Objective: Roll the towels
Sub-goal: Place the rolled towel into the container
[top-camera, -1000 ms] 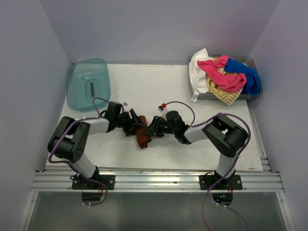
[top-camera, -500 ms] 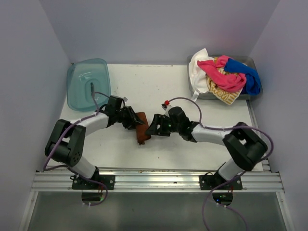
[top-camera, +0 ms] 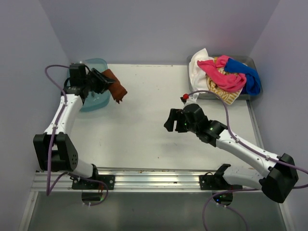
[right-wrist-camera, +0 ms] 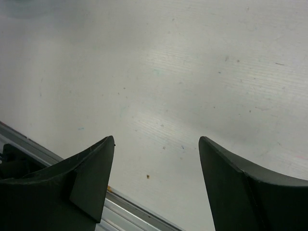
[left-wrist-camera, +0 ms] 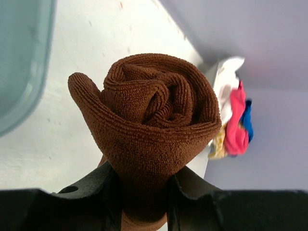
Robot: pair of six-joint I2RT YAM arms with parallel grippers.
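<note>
Both arms have left the middle of the surface (top-camera: 144, 139), where a second ago they worked together on the brown towel (top-camera: 116, 87). The left arm has swung far back to the left corner and carried the towel with it. The right arm has drawn off to the right and risen.

The left gripper (top-camera: 105, 82) is clenched on the brown towel at its lower end. In the left wrist view the towel (left-wrist-camera: 149, 120) shows as a tight spiral roll standing out from between the two black fingers (left-wrist-camera: 98, 190), with one loose flap curling out on the left. From above, the roll hangs just beside the right rim of the teal tray (top-camera: 98, 102), over the bare surface. The left arm itself reaches across the tray.

The right gripper (top-camera: 169, 121) is released and holds nothing. In its wrist view the gripper (right-wrist-camera: 156, 159) has both fingers spread wide, with only the speckled white surface between them and a metal rail at the near edge.

In the far right corner a grey bin (top-camera: 208, 96) holds a heap of other towels: a pink towel (top-camera: 222, 76) on top, a white towel (top-camera: 196, 67) at the left, a blue towel (top-camera: 246, 74) at the right and a yellow striped towel (top-camera: 225, 95) at the front. They lie well apart from both grippers.
</note>
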